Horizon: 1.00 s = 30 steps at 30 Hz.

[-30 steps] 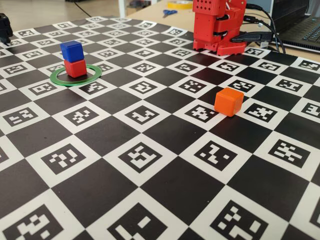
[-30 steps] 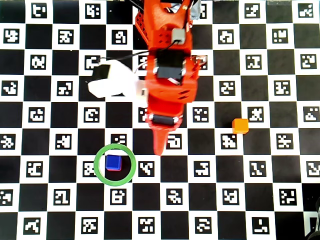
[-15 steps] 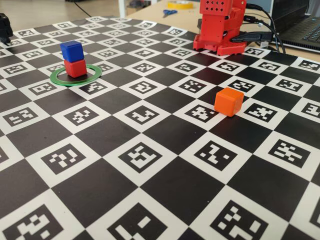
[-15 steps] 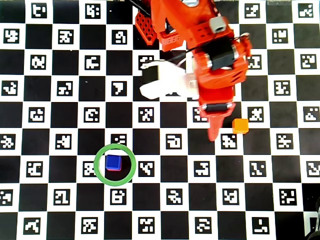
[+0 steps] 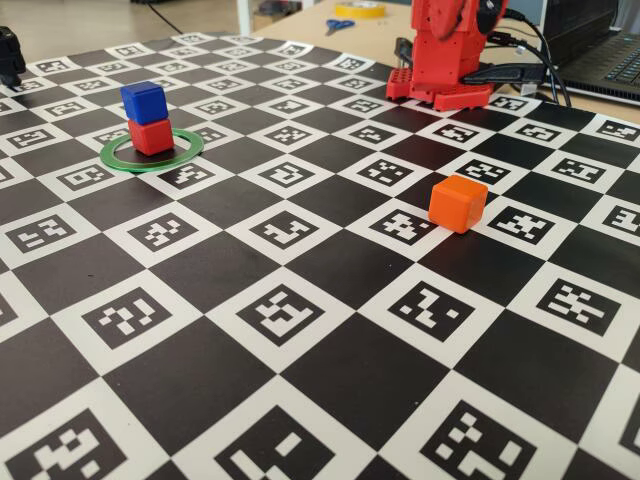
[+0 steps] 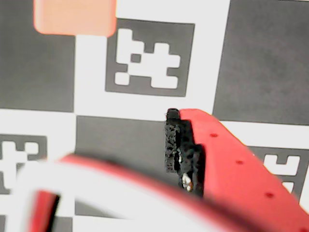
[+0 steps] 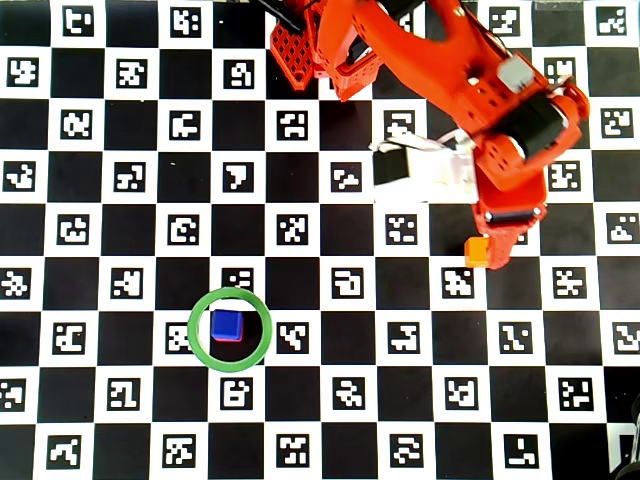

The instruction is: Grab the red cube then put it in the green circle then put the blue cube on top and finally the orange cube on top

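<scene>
Two tiers are up: in the fixed view the small deep-blue plastic cube (image 5: 143, 102) sits on the matte red plastic cube (image 5: 151, 135), both inside the thin flat green ring (image 5: 150, 150) at about ten o'clock on the checkered marker-printed table (image 5: 300, 320). That leaves the bright orange rounded-edge plastic cube (image 5: 458, 203), alone on the table at roughly three o'clock in the fixed view, well apart from the stack. In the overhead view the red arm's hand (image 7: 497, 252) hangs right over that cube (image 7: 476, 252), partly covering it; the wrist view shows it at eleven o'clock. Whether the hand is open or closed cannot be told from these views. The step looks like the approach to the orange cube; next the hand needs to centre and lower around it.
</scene>
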Each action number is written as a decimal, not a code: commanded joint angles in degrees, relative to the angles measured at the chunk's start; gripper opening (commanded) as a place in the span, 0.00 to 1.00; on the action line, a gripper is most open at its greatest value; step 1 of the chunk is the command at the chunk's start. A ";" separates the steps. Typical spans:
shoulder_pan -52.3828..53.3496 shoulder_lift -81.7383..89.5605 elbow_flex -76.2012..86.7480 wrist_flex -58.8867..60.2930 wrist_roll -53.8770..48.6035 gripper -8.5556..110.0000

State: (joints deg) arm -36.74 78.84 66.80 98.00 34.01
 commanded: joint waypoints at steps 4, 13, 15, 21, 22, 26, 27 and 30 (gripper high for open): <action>-3.25 -3.78 -5.89 -0.62 4.22 0.40; -3.25 -6.15 -4.22 -6.50 2.02 0.40; -2.81 -6.33 -2.90 -8.26 2.02 0.40; -1.49 -7.03 2.64 -12.74 2.55 0.40; -1.41 -7.12 3.43 -13.36 2.55 0.40; -0.97 -7.47 6.33 -15.21 3.34 0.40; -0.79 -7.56 7.12 -15.64 3.43 0.40; -0.62 -8.00 8.88 -16.96 3.60 0.40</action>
State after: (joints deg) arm -37.79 69.79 75.59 82.27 37.27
